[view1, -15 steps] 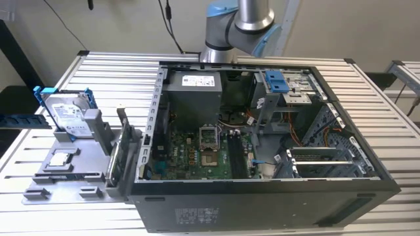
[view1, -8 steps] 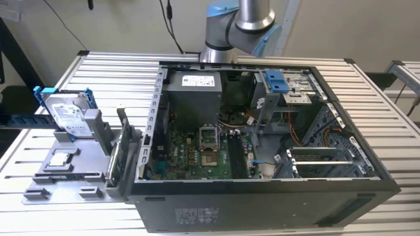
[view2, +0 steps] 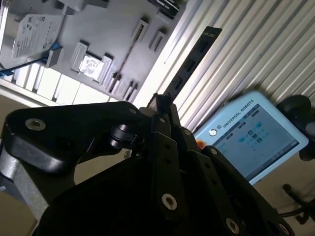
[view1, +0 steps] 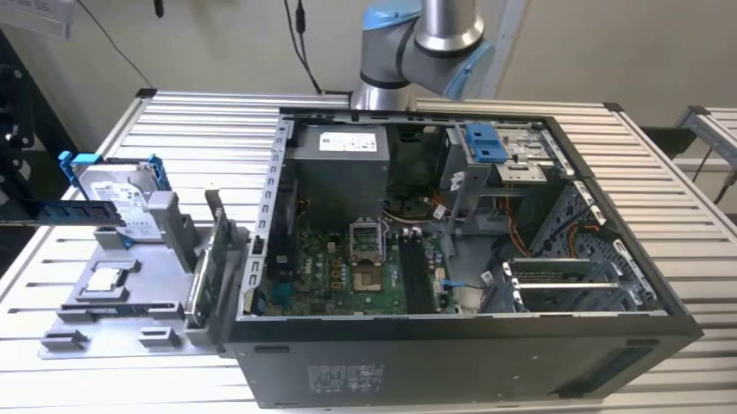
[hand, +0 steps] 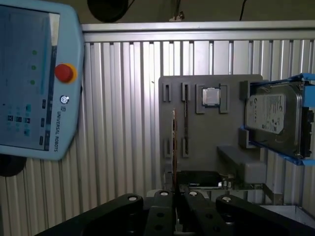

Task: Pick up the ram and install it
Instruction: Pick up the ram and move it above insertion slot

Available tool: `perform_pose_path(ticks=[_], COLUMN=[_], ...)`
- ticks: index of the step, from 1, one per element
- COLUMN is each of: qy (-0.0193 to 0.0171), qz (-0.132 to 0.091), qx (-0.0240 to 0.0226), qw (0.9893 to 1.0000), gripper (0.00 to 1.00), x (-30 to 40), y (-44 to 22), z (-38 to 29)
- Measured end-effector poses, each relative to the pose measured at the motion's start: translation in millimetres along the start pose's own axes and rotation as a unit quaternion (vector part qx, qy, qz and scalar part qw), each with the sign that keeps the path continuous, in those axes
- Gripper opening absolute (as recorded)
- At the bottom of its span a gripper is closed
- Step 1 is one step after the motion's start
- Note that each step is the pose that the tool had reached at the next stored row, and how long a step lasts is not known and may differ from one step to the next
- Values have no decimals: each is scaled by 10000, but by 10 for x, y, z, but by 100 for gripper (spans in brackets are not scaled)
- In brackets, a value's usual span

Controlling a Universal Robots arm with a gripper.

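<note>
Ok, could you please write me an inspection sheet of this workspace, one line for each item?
Surface: slatted metal table, carrying the open computer case and a gray fixture tray.
Job's things: the ram, held near its middle by the gripper; motherboard exposed inside the case.
Clutter: hard drive in a blue frame, upright green card and processor chip, all on the tray.
Grippers: gripper shut on the ram.
Cables: orange wires inside the case; black cables against the wall.
Surroundings: teach pendant; another table at the exterior view's right.
</note>
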State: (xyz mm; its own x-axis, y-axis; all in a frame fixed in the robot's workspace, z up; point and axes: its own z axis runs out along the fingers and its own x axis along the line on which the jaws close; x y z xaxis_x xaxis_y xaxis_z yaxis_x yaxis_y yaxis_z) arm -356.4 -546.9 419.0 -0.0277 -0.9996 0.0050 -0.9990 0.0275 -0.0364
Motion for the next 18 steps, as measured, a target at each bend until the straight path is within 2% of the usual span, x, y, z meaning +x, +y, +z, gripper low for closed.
perform_pose_path(ticks=[18], qy=[0], qz=[0], qx=[-9], qw=[10000], gripper=[14], x=[-15], y=[-556], z=[20])
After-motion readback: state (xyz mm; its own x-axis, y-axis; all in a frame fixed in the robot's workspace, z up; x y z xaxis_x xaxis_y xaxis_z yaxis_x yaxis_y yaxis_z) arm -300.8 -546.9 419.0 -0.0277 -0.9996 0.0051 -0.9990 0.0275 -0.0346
